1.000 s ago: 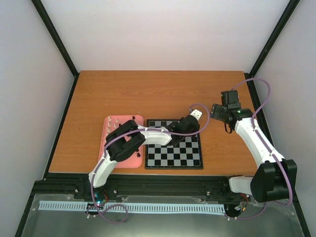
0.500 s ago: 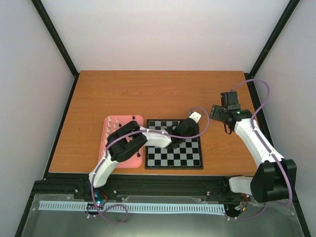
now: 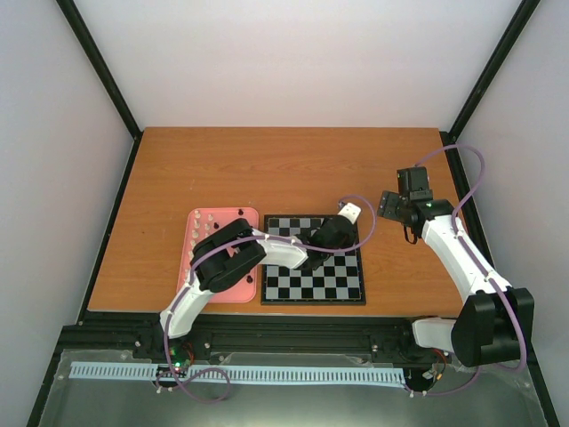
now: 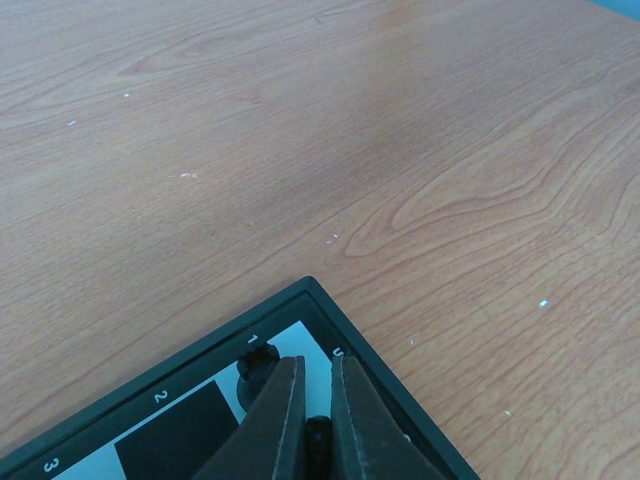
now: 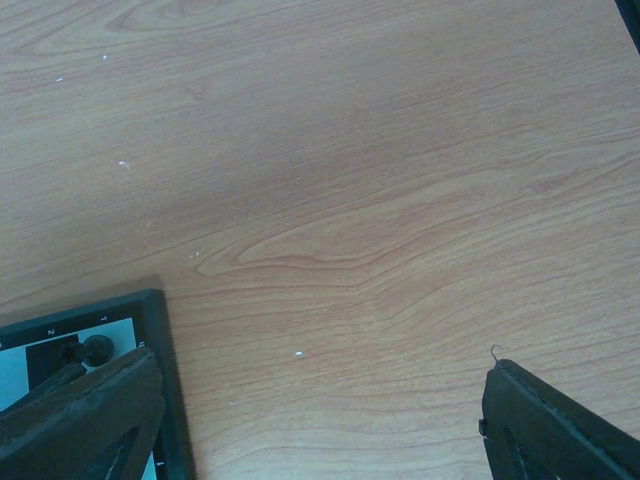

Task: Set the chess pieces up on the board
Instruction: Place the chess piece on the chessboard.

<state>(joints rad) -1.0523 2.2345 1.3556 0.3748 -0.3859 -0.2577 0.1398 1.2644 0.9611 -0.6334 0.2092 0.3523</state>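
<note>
The checkered board (image 3: 311, 303) lies at the table's front middle. My left gripper (image 3: 347, 226) hangs over the board's far right corner, shut on a small black chess piece (image 4: 318, 440) held between its fingers (image 4: 280, 410). Another black piece (image 4: 256, 362) stands on the corner square beside the rim (image 4: 200, 355). It also shows in the right wrist view (image 5: 97, 349). My right gripper (image 3: 391, 206) is open and empty over bare table right of the board, its fingers (image 5: 560, 420) wide apart.
A pink tray (image 3: 251, 294) lies left of the board, with several white pieces (image 3: 203, 233) and a few black ones (image 3: 241, 211). The left arm reaches across the tray and board. Bare wooden table lies behind and to the right.
The left gripper has shifted slightly nearer and lower over the board's far right corner, still holding the black piece. The right arm has barely moved.
</note>
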